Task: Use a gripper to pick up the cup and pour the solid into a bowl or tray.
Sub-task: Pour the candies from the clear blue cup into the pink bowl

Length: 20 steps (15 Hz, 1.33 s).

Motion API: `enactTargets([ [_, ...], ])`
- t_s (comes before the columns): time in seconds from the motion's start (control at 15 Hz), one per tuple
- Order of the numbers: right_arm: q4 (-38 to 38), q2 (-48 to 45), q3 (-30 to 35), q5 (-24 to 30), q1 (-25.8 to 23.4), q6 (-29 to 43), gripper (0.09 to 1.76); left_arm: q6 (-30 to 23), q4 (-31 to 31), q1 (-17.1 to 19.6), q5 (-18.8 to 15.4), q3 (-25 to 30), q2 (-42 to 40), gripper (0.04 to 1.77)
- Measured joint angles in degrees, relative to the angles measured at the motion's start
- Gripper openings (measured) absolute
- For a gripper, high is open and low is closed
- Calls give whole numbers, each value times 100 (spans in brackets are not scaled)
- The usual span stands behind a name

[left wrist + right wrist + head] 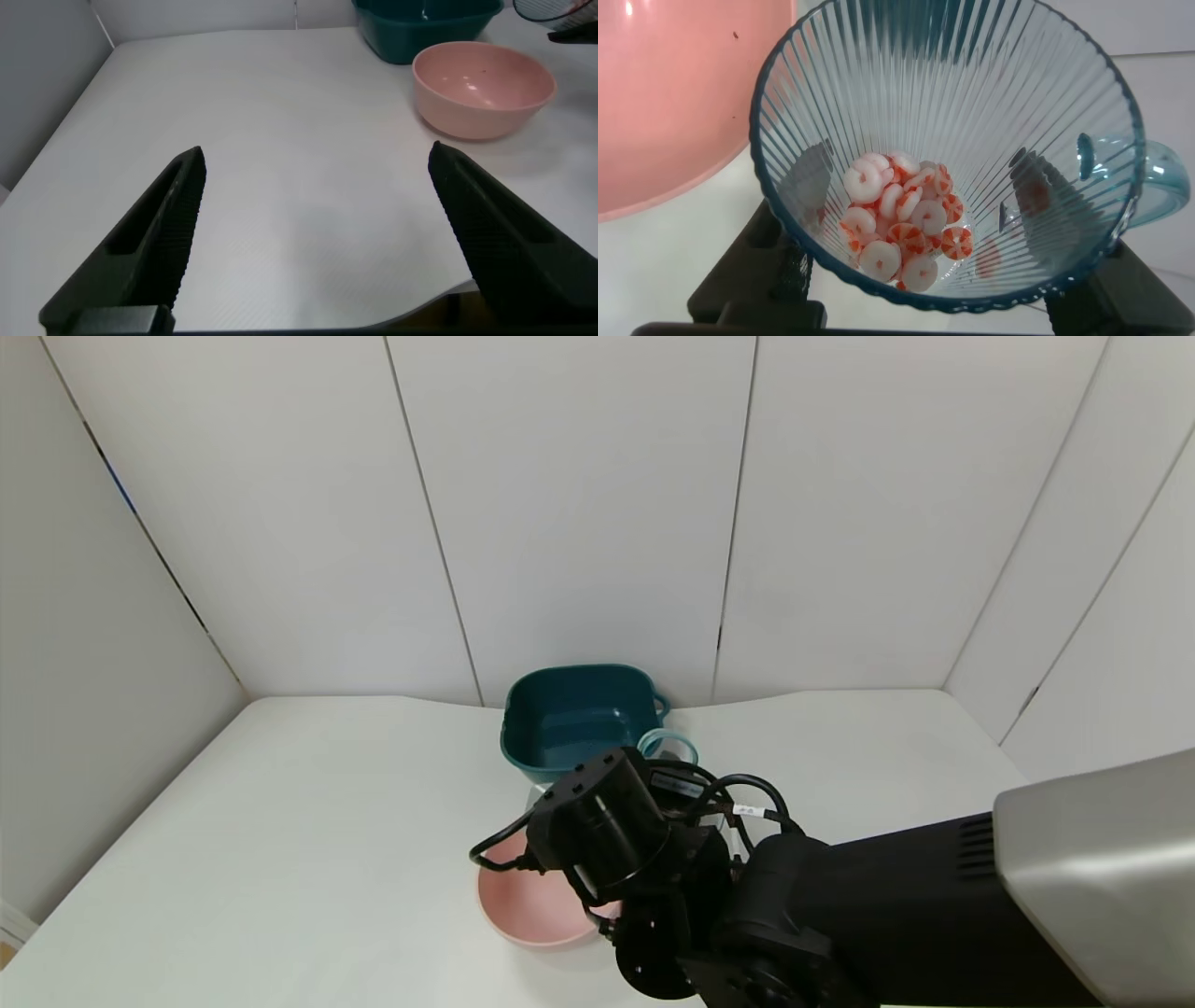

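Right gripper [924, 299] jaws clamp cup [952, 121], solid [901, 229] inside. I tilt slowly over adjacent bowl [663, 103]. Left gripper [318, 233] jaws wide, empty.

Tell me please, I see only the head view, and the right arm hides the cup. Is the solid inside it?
Observer: Yes. The right wrist view shows the solid, orange and white pieces, at the bottom of the cup.
Operator: Does the right tool hold the cup?
Observer: Yes. The right tool has one finger on each side of the cup.
Operator: And the left tool?
Observer: The left tool hangs open above the table, apart from the bowl.
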Motion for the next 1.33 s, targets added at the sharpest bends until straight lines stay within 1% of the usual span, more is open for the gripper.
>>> enactTargets([
  [0.13,6,67,-87,-190,45,-215,135,0,0,5,2,0,0,172],
  [0.4,37,152,-127,-274,96,-427,135,0,0,2,2,0,0,172],
  [0.47,41,168,-168,-374,107,-529,135,0,0,2,2,0,0,172],
  [0.6,33,188,-277,-512,107,-811,135,0,0,2,2,0,0,172],
  [0.87,0,201,-367,-584,117,-1292,135,0,0,2,0,0,0,172],
  [1.2,-29,202,-371,-1011,152,-2075,135,0,0,2,2,0,0,172],
  [1.33,-29,202,-375,-1044,152,-2285,135,0,0,2,0,0,0,172],
])
